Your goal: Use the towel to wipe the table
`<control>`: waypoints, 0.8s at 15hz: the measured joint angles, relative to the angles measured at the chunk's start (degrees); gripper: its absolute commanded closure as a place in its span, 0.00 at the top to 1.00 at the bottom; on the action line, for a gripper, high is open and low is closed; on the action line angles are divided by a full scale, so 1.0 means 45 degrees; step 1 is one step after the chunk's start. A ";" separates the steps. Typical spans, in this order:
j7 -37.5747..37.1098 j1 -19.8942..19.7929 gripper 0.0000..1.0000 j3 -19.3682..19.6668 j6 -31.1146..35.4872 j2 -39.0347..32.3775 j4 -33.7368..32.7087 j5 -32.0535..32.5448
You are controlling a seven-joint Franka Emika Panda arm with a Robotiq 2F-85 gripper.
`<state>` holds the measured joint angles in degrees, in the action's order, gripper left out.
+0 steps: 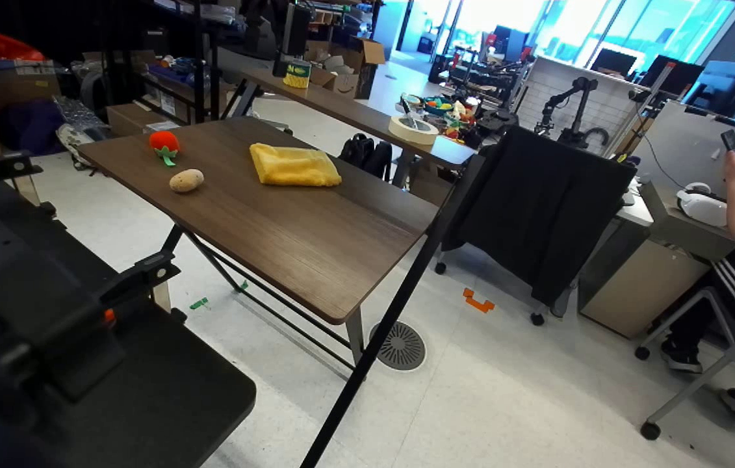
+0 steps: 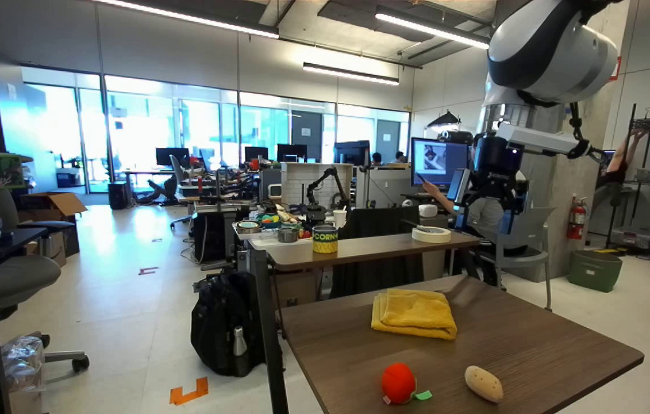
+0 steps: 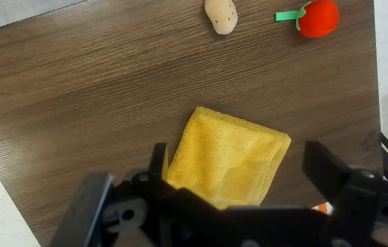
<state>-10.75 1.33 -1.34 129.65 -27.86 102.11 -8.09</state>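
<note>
Your hand (image 2: 484, 220) is spread wide with nothing in it, hanging well above the table (image 3: 111, 103). The towel (image 3: 228, 157) lies folded and a bit rumpled on the table in both exterior views. In the wrist view it shows in your hand's gap, but that's line of sight only, no contact.

Progress: looks like the very start. Done, at most: hand roughly lined up with the towel, I'd judge. Left: pretty much everything. Go down, pinch the towel, drag it over the table. No sign of wiping yet. The tan toy (image 3: 222, 17) and red toy (image 3: 318, 19) sit on the table too, apart from the towel; you'll probably have to wipe around them or shift them.
</note>
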 measured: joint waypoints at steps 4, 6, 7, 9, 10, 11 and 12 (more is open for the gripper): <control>0.0000 0.0000 1.00 0.0000 -0.0001 0.0000 -0.0001 0.0000; 0.0000 0.0000 1.00 0.0000 -0.0001 0.0000 -0.0001 0.0000; 0.0000 0.0000 1.00 0.0000 -0.0001 0.0000 -0.0001 0.0000; 0.0000 0.0000 1.00 0.0000 -0.0001 0.0000 -0.0001 0.0000; -0.0018 0.0015 1.00 0.0015 0.0129 0.0001 0.0037 0.0026; -0.0117 0.0065 1.00 0.0072 0.0398 0.0000 0.0115 0.0130; -0.0232 0.0143 1.00 0.0163 0.0591 -0.0001 0.0154 0.0363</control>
<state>-11.79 1.98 -0.61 132.31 -27.86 102.80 -6.46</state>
